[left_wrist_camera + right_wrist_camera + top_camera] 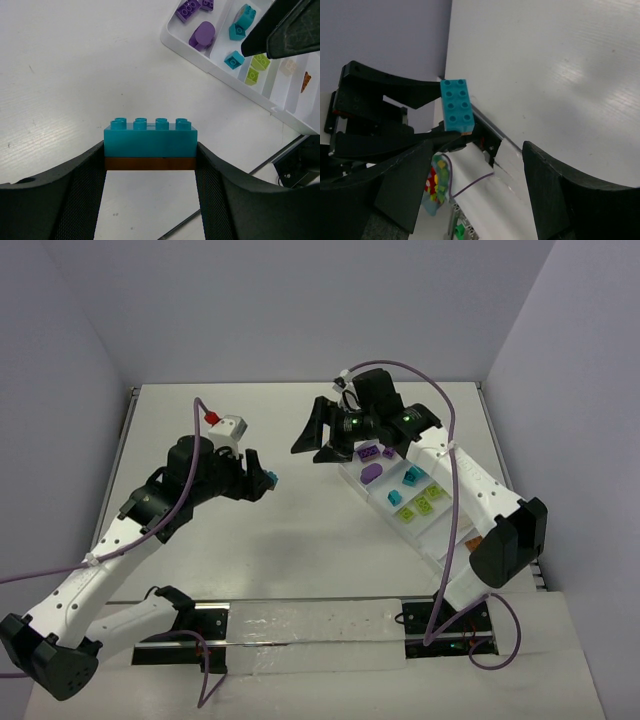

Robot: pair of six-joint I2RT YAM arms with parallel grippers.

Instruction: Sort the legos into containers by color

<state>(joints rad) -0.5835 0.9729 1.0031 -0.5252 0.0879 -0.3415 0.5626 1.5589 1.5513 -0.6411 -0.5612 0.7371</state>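
My left gripper [258, 478] is shut on a clump of two legos: a teal brick [150, 137] stacked on a thin orange-brown plate [150, 163]. The clump is held by its ends, above the table left of centre. The right wrist view shows the same teal brick [456, 106] from its studded top. My right gripper [320, 440] hangs open and empty at the tray's far end, facing the left one. The white tray [425, 540] holds purple legos [371, 472], teal legos [411, 476], lime legos [421, 505] and an orange-brown one [472, 540] in separate containers.
The tray [215, 72] runs diagonally at the right of the table. One finger [285, 30] of the right gripper hangs near its far end. A cream lego [288, 66] lies in a further compartment. Grey walls close in the table at the back and sides.
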